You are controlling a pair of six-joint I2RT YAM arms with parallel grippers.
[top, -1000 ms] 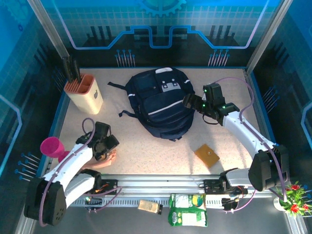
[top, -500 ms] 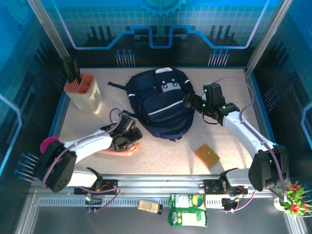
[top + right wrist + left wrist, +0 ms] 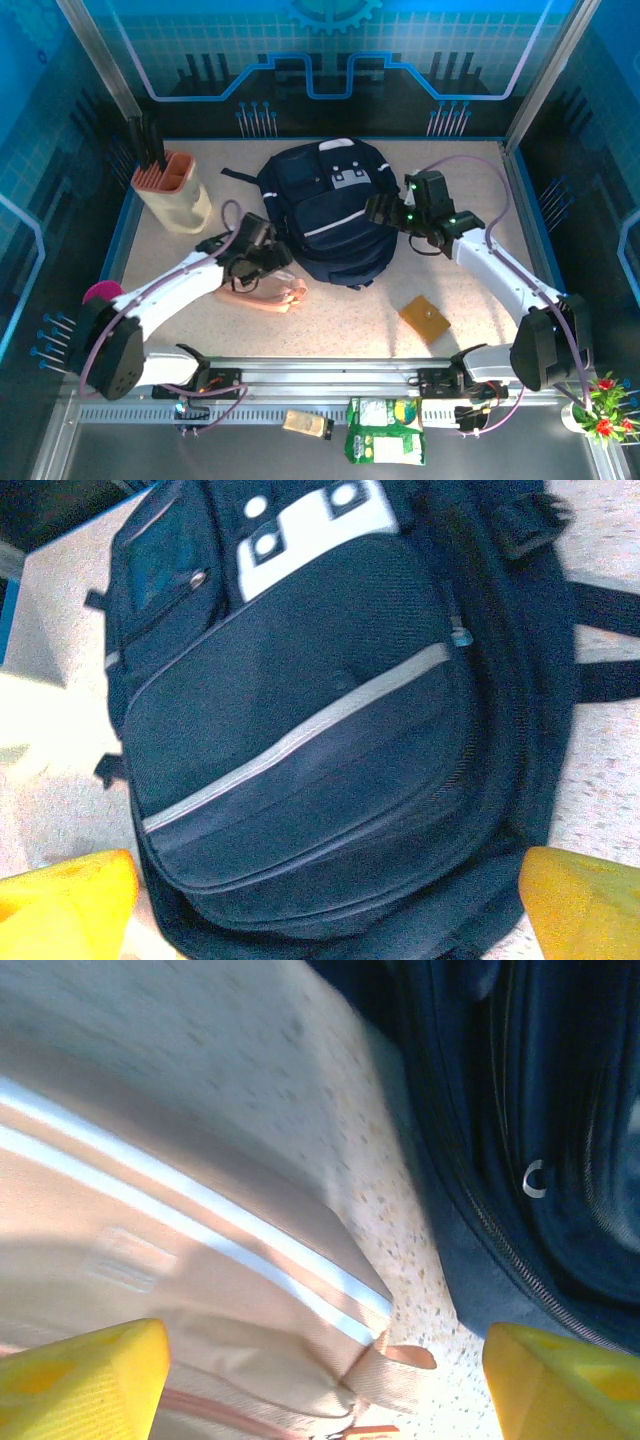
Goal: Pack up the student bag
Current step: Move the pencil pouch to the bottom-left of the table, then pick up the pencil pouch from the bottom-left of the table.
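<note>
Packing is barely starting — the student bag [image 3: 325, 215] is lying mid-table, seemingly closed, while the left gripper [image 3: 268, 268] is hovering spread-fingered over a peach pouch [image 3: 270, 296] just beside it and the right gripper [image 3: 383, 211] is waiting wide open at its other side.

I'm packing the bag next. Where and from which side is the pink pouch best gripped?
Grip the pouch mid-body, across its narrow width, coming down from above. It lies flat and long on the table beside the bag, so both long edges look reachable; the small end tab looks too floppy for a sure hold.
</note>
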